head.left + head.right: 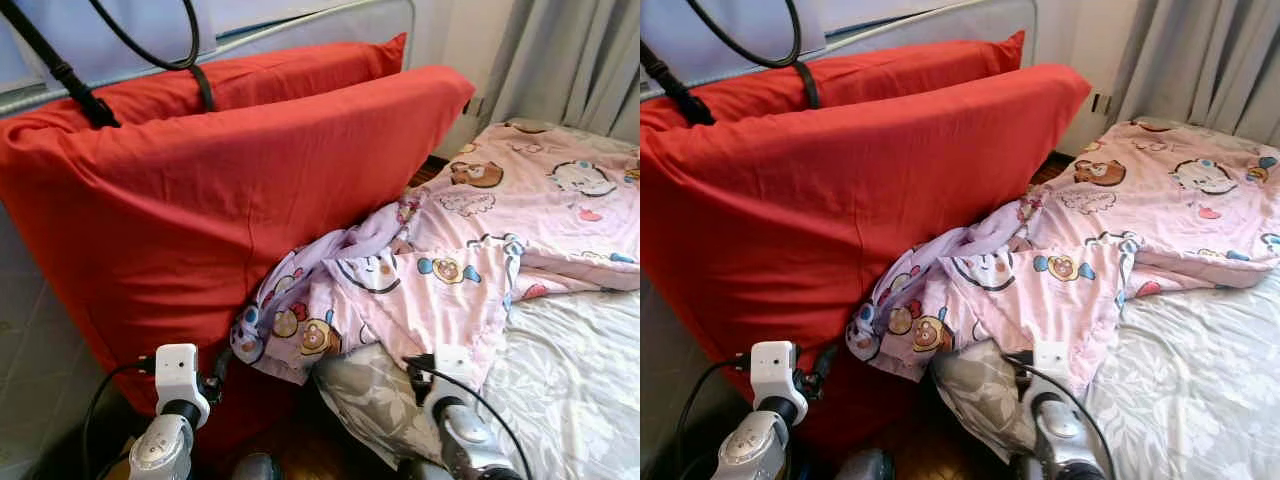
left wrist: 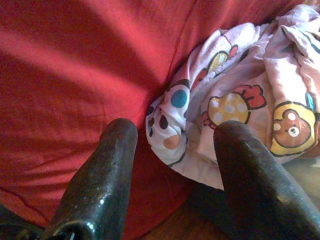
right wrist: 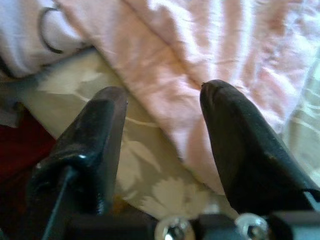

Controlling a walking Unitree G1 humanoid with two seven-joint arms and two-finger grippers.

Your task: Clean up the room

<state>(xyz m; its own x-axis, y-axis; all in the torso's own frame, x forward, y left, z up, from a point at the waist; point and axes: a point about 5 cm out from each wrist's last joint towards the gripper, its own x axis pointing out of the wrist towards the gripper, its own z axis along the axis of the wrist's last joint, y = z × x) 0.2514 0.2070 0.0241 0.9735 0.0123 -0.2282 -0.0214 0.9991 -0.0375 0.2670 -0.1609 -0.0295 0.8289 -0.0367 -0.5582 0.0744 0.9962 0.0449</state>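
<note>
Left eye view shows the pink cartoon-print quilt (image 1: 470,240) lying crumpled across the bed, its lower corner bunched and hanging over the edge against the big red cushion (image 1: 200,210). Beneath it the grey floral sheet (image 1: 570,380) is wrinkled and partly bare. Judged from this, the tidying has hardly begun: the quilt is neither spread flat nor folded, and the cushion leans on its edge between the bed and the wall instead of lying in any settled place. A second red cushion (image 1: 260,75) stands just behind the first.

Both grippers are low at the bed's near edge. The left gripper (image 2: 172,150) has its fingers spread, one before the red cushion and one over the hanging corner of the quilt, holding nothing. The right gripper (image 3: 162,135) also has its fingers spread, with the quilt's pink edge and the floral sheet between them, not yet pinched.

No basket, box or bin can be made out, so nothing is seen gathered into a container. Grey curtains (image 1: 570,60) hang beyond the far side of the bed, and dark wooden floor (image 1: 300,450) shows below the cushion.
</note>
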